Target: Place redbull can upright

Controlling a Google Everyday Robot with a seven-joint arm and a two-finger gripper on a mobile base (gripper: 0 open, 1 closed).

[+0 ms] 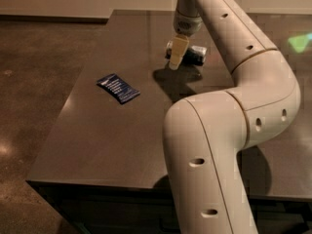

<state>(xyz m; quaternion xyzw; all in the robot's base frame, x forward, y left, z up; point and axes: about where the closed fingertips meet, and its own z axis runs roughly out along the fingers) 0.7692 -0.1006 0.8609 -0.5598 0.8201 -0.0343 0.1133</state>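
Note:
The redbull can (196, 53) lies on its side on the dark table (97, 140), towards the back middle, with its silver end pointing left. My gripper (177, 56) hangs from the white arm (229, 28) and comes down right over the can's left end, partly covering it. From here I cannot tell whether it touches the can.
A flat dark-blue snack wrapper (118, 87) lies on the table to the front left of the can. My arm's big elbow (209, 150) fills the front right. The table's left edge drops to a brown floor (39, 82). A green patch (300, 42) shows at the far right.

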